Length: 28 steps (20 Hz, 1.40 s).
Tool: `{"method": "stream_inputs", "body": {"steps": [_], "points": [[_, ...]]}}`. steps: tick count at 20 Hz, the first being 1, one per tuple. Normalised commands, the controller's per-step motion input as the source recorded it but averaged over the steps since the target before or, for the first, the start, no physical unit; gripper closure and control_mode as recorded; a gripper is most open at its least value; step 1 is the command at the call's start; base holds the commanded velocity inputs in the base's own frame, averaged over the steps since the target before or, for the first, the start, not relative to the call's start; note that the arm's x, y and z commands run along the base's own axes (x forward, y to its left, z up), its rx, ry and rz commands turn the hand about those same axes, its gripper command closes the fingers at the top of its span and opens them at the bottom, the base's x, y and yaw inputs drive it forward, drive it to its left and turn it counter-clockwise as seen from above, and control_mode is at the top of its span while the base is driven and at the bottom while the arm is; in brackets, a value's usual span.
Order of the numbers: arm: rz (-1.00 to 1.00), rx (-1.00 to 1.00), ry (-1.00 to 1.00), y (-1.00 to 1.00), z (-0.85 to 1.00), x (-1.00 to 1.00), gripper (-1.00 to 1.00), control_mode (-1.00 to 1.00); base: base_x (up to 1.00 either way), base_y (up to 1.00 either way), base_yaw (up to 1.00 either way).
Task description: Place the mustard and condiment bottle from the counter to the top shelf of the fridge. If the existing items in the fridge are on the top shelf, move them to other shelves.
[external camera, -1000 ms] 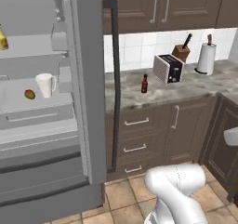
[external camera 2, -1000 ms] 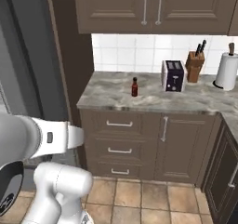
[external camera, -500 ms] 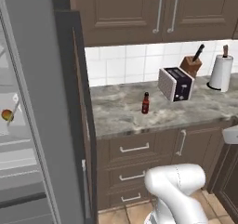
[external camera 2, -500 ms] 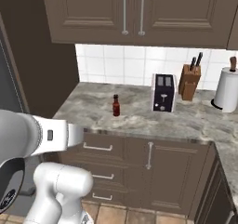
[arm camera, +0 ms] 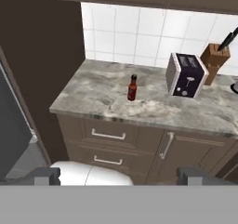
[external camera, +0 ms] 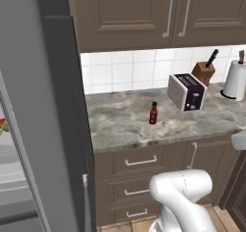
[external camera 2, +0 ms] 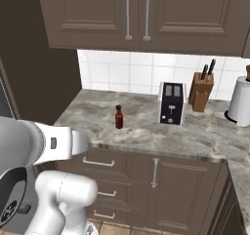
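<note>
The condiment bottle [external camera: 153, 113], dark red with a black cap, stands upright alone on the counter [external camera: 120, 127], left of the toaster; it also shows as the bottle [external camera 2: 118, 117] and the bottle [arm camera: 132, 88]. In the hand view my gripper [arm camera: 120, 175] is open, its two fingertips [arm camera: 46, 175] far apart with nothing between them, well back from the bottle and above the drawer fronts. The fridge door [external camera: 43, 130] fills the left, and a sliver of the red-green fruit [external camera: 2, 125] shows inside. The mustard and the top shelf are out of view.
A black-and-white toaster [external camera: 186, 92] stands right of the bottle, then a knife block [external camera: 204, 71] and a paper towel roll [external camera: 235, 79]. Dark brown upper cabinets [external camera 2: 136, 14] hang over the counter; drawers [arm camera: 109, 135] sit below. A tall brown panel [arm camera: 42, 56] separates fridge and counter.
The whole picture has shifted: the base has moved towards the counter, so the fridge interior slid off to the left. The bottle stays put on the counter. The gripper stays open.
</note>
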Motion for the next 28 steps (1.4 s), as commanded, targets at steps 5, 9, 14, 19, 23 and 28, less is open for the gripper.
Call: {"method": "stream_inputs", "body": {"steps": [5, 9, 14, 19, 23, 28], "points": [[0.00, 0.00, 0.00, 0.00, 0.00, 0.00, -1.00, 1.00, 0.65, 0.00, 0.00], [-0.01, 0.04, 0.06, 0.00, -0.22, 0.35, -1.00, -1.00, 0.12, 0.00, 0.00], [-0.01, 0.09, 0.08, 0.02, -0.45, 0.79, -1.00, -1.00, 0.00, 0.00, 0.00], [-0.03, 0.03, 0.03, 0.14, -0.59, 0.90, -1.00, -1.00, 0.00, 0.00, 0.00], [-0.04, 0.00, 0.02, 0.18, -0.46, 0.86, -1.00, -1.00, 0.00, 0.00, 0.00], [-0.10, 0.00, 0.07, 0.17, -0.44, 0.79, -1.00, -1.00, 0.00, 0.00, 0.00]]}}
